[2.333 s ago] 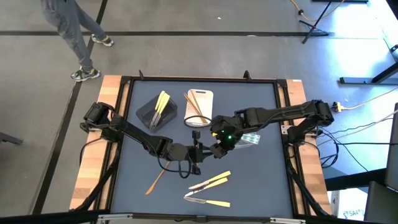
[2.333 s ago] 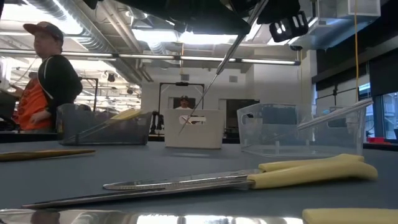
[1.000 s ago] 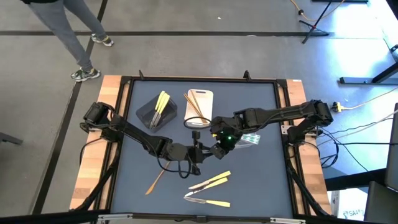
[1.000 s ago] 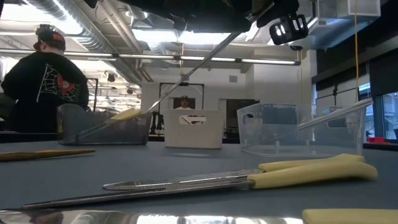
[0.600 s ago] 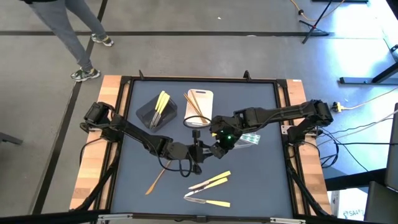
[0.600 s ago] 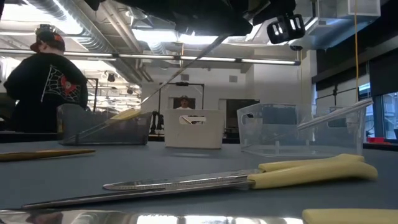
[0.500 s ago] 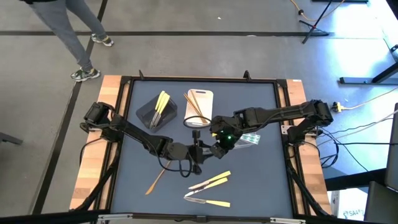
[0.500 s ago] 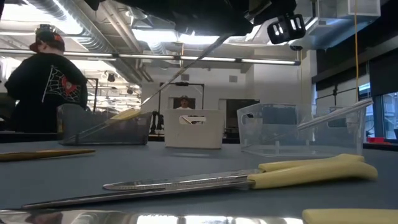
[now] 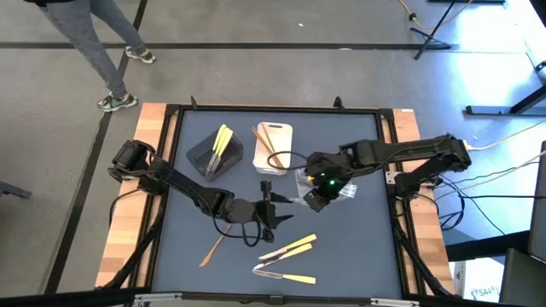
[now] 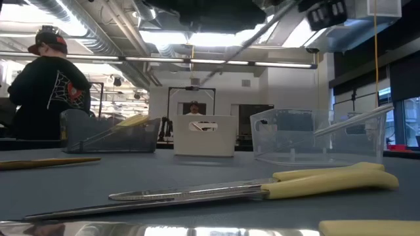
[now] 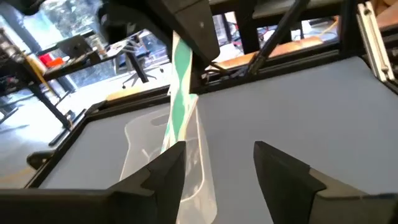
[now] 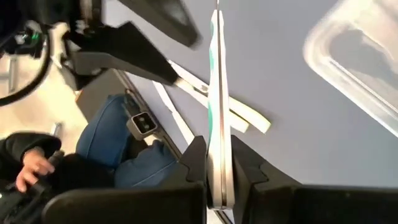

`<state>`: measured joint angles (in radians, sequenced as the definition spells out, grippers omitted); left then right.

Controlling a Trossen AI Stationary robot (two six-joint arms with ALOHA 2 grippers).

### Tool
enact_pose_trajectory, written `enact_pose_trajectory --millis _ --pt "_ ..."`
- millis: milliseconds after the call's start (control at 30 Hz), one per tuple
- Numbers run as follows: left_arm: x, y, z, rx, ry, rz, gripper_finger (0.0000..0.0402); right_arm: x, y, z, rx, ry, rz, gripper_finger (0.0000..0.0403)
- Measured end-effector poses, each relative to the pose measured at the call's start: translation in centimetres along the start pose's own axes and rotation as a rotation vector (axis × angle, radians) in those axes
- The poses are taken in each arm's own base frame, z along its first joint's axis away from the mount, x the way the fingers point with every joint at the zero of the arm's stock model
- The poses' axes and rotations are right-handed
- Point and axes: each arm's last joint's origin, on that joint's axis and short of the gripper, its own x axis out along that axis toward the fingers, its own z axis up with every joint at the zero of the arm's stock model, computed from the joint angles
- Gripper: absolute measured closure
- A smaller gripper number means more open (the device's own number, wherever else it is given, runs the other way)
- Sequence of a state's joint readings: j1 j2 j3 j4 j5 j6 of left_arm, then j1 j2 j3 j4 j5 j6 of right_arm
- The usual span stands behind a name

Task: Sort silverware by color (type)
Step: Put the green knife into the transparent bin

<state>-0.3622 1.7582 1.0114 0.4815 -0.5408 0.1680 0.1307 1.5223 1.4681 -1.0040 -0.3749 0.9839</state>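
Matte grey table, thin green-and-white-handled utensil pinched by right gripper

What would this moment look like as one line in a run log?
left gripper: open, empty, mid-table | right gripper: shut on green-and-white-handled utensil, near clear tray

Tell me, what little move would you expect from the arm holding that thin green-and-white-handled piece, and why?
Probably a short carry sideways to the clear tray. The right tool is shut on the green-and-white-handled utensil, the left tool stands open and apart from it, and the clear tray lies right beside the right arm's wrist, seemingly the spot for green-and-white-handled pieces.
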Motion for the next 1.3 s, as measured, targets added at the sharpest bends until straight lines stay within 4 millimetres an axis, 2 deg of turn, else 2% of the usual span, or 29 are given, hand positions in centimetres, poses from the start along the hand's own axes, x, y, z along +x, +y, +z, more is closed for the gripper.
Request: enact_pose_trajectory --millis 433,767,967,1167,1300 --pt "-0.6 0.9 1.0 -0.058 -0.021 0.084 0.0217 -5.2 -2.0 -3.6 0.088 -0.031 -0.096 0.0386" --pt "-1.0 1.2 1.6 -0.067 -0.035 0.085 0.0217 -8.4 -4.3 -6.0 0.184 -0.128 -0.263 0.0386" --pt "-1.0 1.1 1.3 -0.051 -0.010 0.081 0.0217 -7.9 -4.7 -5.9 0.181 -0.135 -0.292 0.0386" --pt "-1.0 1.1 1.2 -0.047 -0.004 0.079 0.0217 -5.3 -6.3 -5.9 0.213 -0.051 -0.358 0.0386" --pt "-1.0 1.1 1.2 -0.046 -0.002 0.079 0.0217 -3.8 -6.5 -5.5 0.191 -0.050 -0.302 0.0386"
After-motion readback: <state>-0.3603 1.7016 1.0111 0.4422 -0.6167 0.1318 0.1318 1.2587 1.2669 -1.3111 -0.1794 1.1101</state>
